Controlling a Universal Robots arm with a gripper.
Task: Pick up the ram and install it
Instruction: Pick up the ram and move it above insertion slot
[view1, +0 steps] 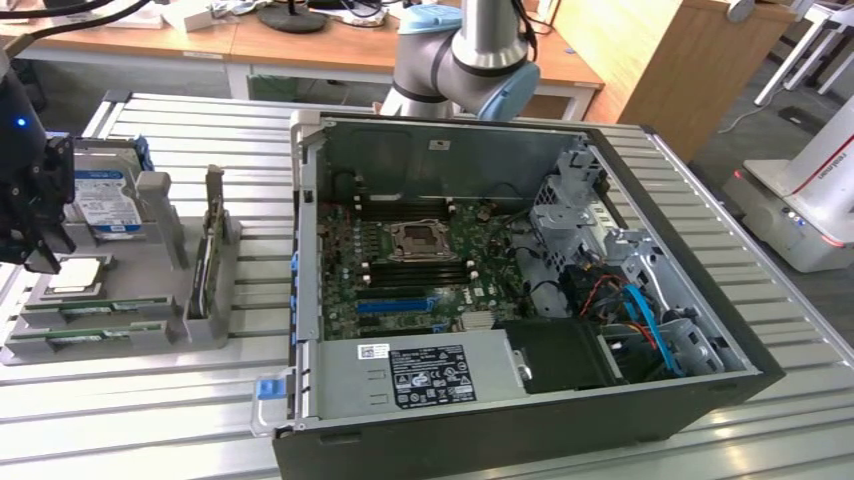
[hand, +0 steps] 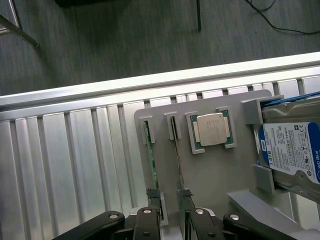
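Observation:
Two ram sticks stand on edge in slots of a grey holder tray (hand: 210, 175). One ram stick (hand: 150, 155) is closer to the tray's edge, and the other ram stick (hand: 177, 160) lies beside the square silver processor. In the exterior view they show as green strips (view1: 100, 308) along the tray's (view1: 147, 335) front. My gripper (hand: 171, 202) hovers above the tray over one end of the two sticks, jaws open and holding nothing. The black gripper (view1: 38, 255) hangs at the exterior view's left, over the tray.
A processor chip (hand: 212, 130) and a blue-labelled hard drive (hand: 290, 150) share the tray. The open computer case (view1: 694, 300) with its motherboard (view1: 414, 270) lies at the exterior view's right of the tray. The slatted metal table's edge (hand: 100, 90) runs just beyond the tray.

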